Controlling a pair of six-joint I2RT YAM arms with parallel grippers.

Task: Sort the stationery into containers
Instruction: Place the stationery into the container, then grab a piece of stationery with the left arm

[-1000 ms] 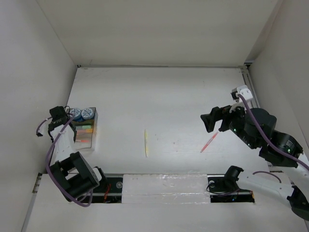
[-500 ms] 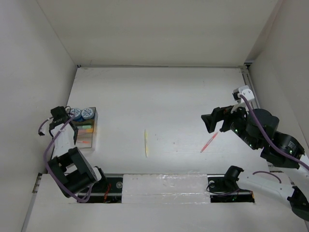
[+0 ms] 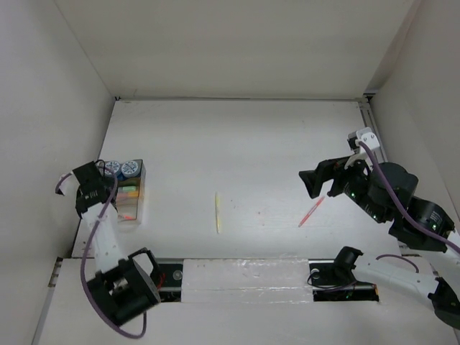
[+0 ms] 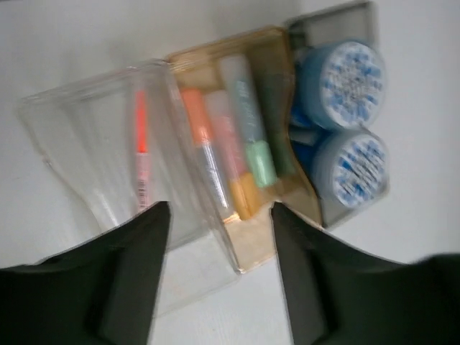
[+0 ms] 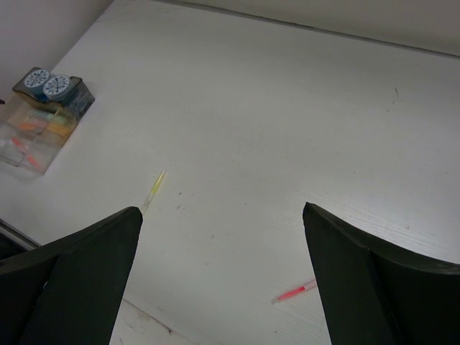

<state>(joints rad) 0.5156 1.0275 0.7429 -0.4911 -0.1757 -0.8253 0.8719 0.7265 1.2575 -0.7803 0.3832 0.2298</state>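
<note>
1. I see a white matte table filling the middle of my overhead view. Its surface shows in both wrist views too.
2. A pale back wall rises from the table's far edge.
3. A left wall and a right wall in the same pale tone close in the sides, so I am looking into a box-like bay.
4. A thin grey rail runs along the table's right edge, just beside the right wall, starting at the far corner.
5. A glossy strip lies along the near edge and catches glare.
6. A few small dark specks mark the table. I can't tell what they are.
</note>
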